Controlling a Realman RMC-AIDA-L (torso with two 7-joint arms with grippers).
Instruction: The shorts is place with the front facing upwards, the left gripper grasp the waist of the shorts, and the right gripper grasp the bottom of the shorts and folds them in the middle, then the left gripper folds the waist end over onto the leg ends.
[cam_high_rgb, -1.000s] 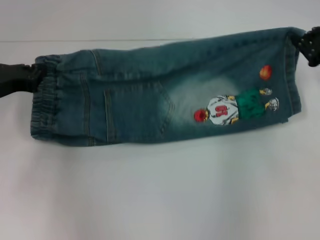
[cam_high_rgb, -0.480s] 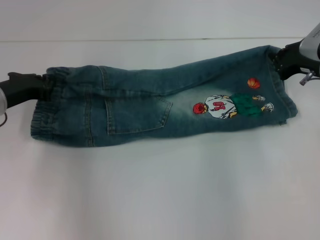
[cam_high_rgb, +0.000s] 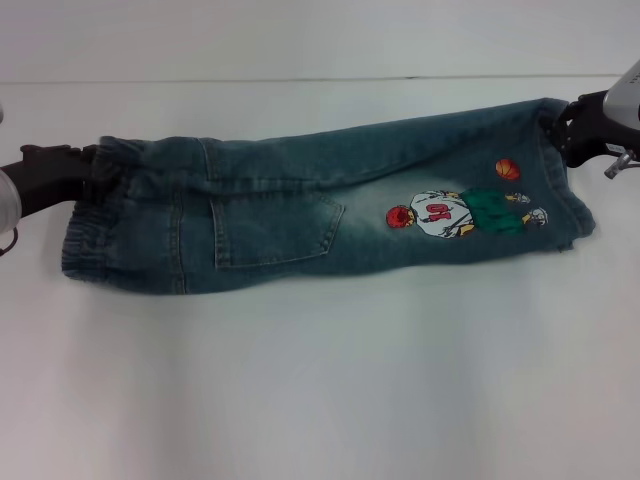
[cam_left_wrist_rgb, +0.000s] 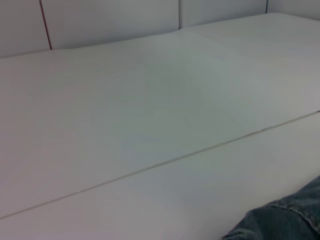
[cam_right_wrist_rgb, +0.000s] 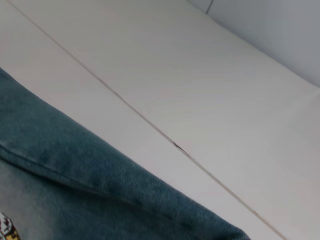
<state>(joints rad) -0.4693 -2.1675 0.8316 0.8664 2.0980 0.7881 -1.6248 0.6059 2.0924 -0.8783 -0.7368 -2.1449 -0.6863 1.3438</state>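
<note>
The blue denim shorts (cam_high_rgb: 300, 215) lie folded lengthwise on the white table (cam_high_rgb: 320, 390), back pocket up, with a cartoon player patch (cam_high_rgb: 455, 213) near the leg end. My left gripper (cam_high_rgb: 92, 170) is at the waist end on the left, opening at the elastic waistband. At the far right, my right gripper (cam_high_rgb: 562, 128) is shut on the upper corner of the leg hem. A corner of denim (cam_left_wrist_rgb: 285, 220) shows in the left wrist view. The folded denim edge (cam_right_wrist_rgb: 75, 175) fills the lower part of the right wrist view.
A thin seam (cam_high_rgb: 300, 79) runs across the table behind the shorts, with a pale wall (cam_high_rgb: 320, 35) beyond it. Bare white table surface lies in front of the shorts.
Both grippers came down and the shorts settled flatter on the table. The leg end dropped and shifted left. Over the last half second almost nothing moved.
</note>
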